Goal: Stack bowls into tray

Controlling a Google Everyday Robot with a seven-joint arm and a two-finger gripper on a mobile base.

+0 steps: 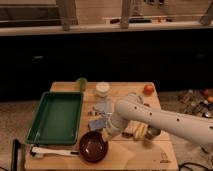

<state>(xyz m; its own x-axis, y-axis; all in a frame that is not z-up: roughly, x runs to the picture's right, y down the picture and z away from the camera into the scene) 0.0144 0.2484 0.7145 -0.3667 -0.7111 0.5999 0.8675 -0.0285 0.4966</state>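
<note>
A wide, shallow, dark red-brown bowl (pixel 93 146) sits on the wooden table near its front edge, just right of the tray's front corner. The large green tray (pixel 56 118) lies on the left side of the table and holds nothing. My gripper (pixel 106 133) hangs from the white arm at the bowl's upper right rim, close to it or touching it. The arm comes in from the right and hides part of the items behind it.
At the back stand a green fruit (pixel 81 83), a white cup (pixel 102 89) and an orange fruit (pixel 148 89). A clear glass dish (pixel 103 106), a blue packet (pixel 96 124), a banana (pixel 137 131) and a metal cup (pixel 152 133) crowd the middle. A white utensil (pixel 50 151) lies in front of the tray.
</note>
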